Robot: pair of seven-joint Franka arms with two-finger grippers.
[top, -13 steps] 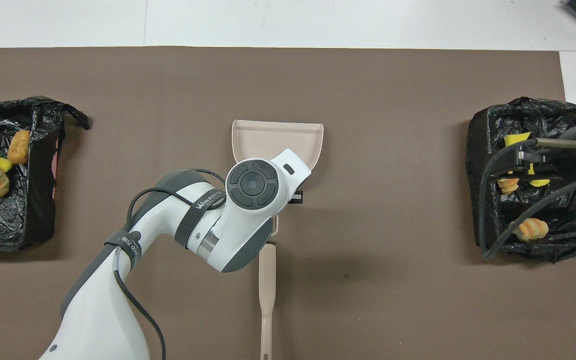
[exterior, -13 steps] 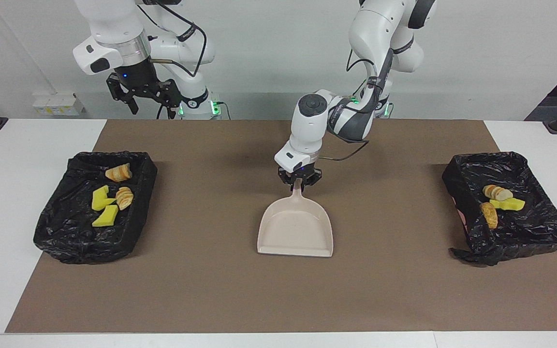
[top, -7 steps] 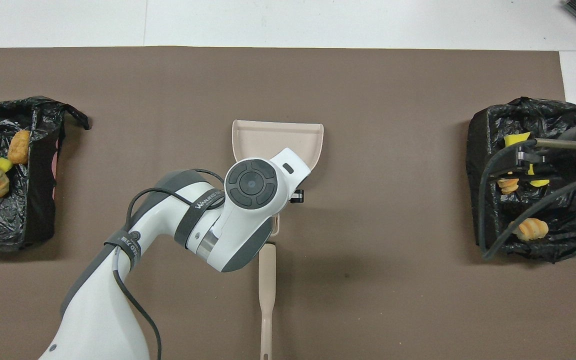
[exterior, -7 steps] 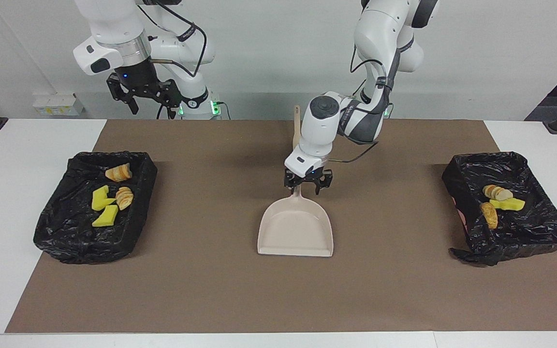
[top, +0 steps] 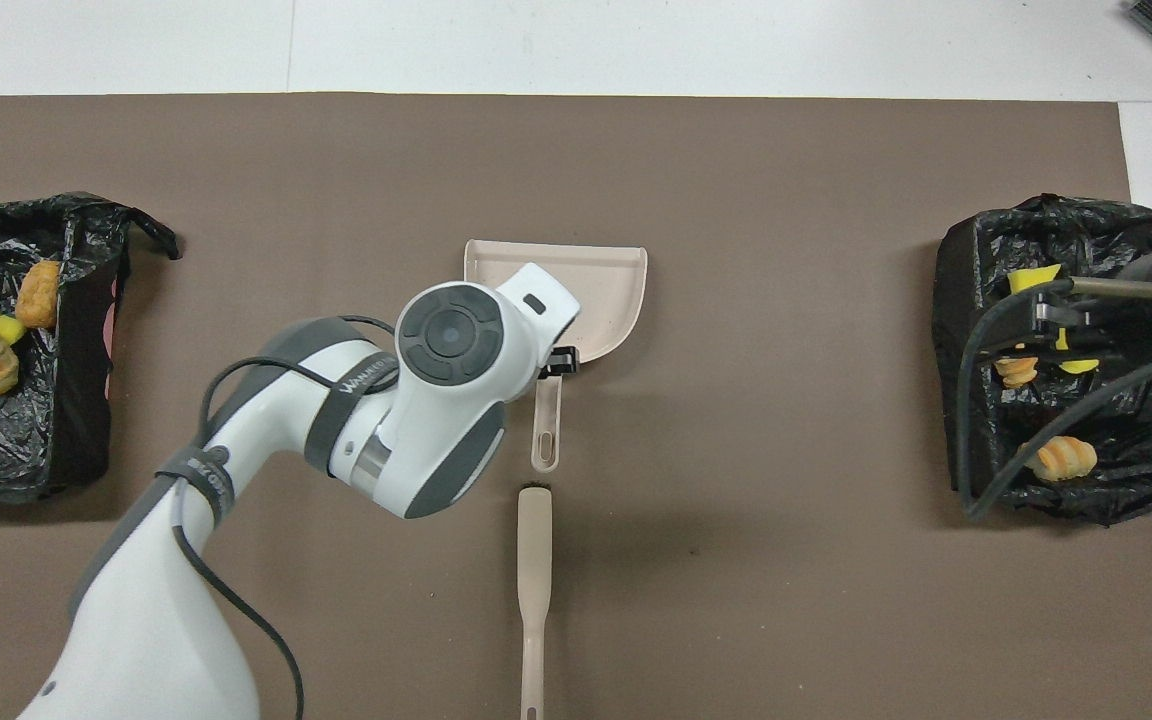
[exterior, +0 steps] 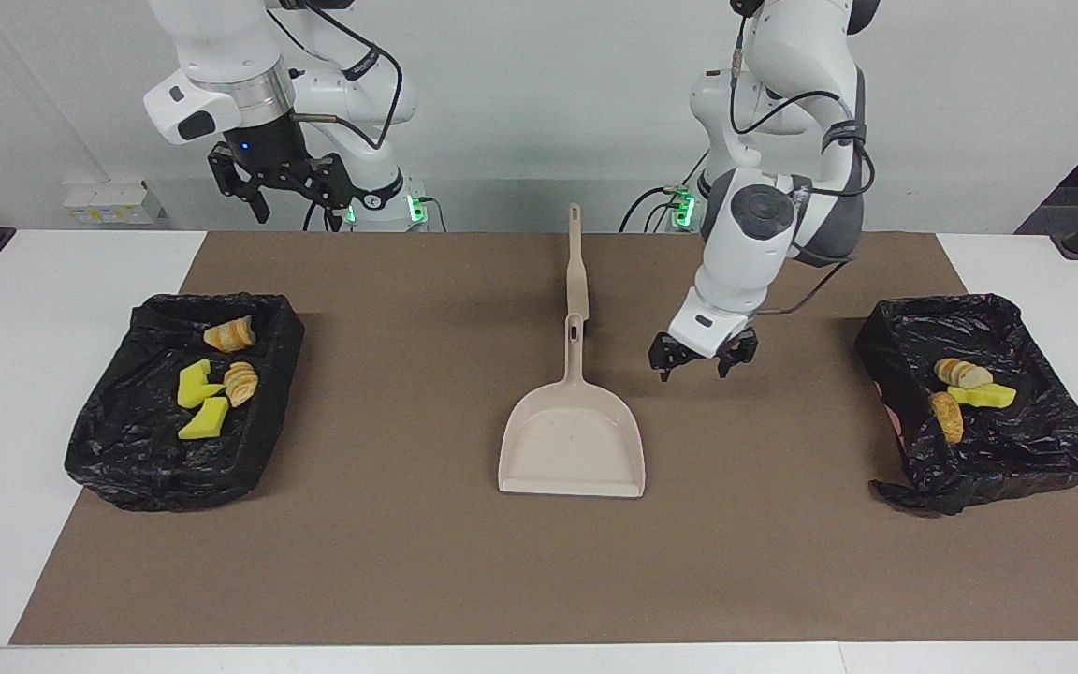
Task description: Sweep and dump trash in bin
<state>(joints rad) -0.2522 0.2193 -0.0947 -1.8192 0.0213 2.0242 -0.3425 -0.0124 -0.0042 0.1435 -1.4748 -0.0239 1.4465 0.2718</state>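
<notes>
The trash lies in two black-lined bins: yellow chunks (exterior: 202, 401) and bread-like pieces (exterior: 228, 334) in the bin (exterior: 127, 459) at the right arm's end, three scraps (exterior: 965, 384) in the bin (exterior: 1016, 459) at the left arm's end. The beige dustpan (exterior: 572, 440) lies flat mid-mat, its handle toward the robots. In line with that handle, nearer to the robots, lies the brush (exterior: 577, 271). My left gripper (exterior: 693, 370) hangs open and empty over bare mat beside the dustpan's handle. My right gripper (exterior: 288, 192) waits open, high up at its own end.
A brown mat (exterior: 408, 562) covers most of the white table (exterior: 15, 309). In the overhead view my left arm's wrist (top: 446, 380) covers part of the dustpan (top: 606, 290), and the brush handle (top: 534, 560) shows below it.
My left gripper has opened, let go of the dustpan's handle and swung away toward the left arm's end, uncovering that handle. The dustpan and the right arm have not moved.
</notes>
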